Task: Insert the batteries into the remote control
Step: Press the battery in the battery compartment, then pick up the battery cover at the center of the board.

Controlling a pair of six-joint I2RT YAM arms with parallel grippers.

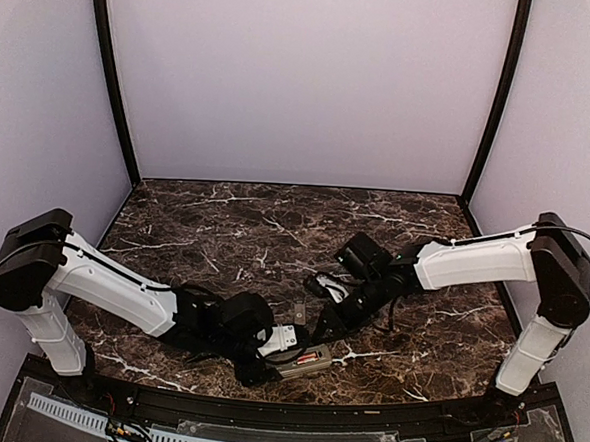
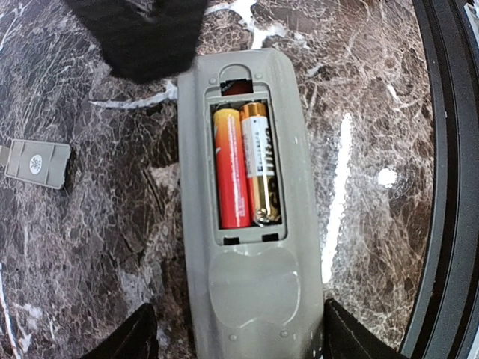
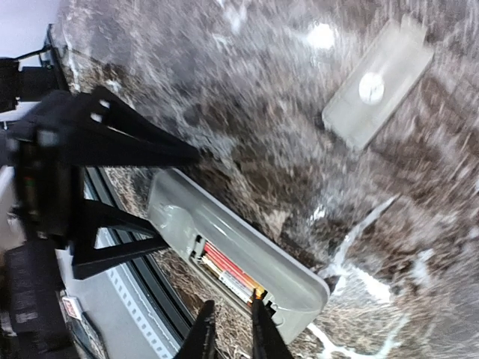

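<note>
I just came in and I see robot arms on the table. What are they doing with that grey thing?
They are putting batteries into a remote control that lies face down with its back open. Two batteries sit side by side in the compartment. The left tool is open around the remote's end. The right tool, nearly closed, hovers at the compartment's other end. The battery cover lies on the marble table, not yet put back.

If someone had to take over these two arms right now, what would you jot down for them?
Left gripper: open around the remote control, which lies face down on the table.
Right gripper: fingers nearly closed, empty, tips at the open battery bay.
Batteries: both lie side by side in the bay.
Battery cover: off, lying on the table to one side.
Done: batteries loaded.
Left: perhaps press them fully down and refit the cover.
</note>
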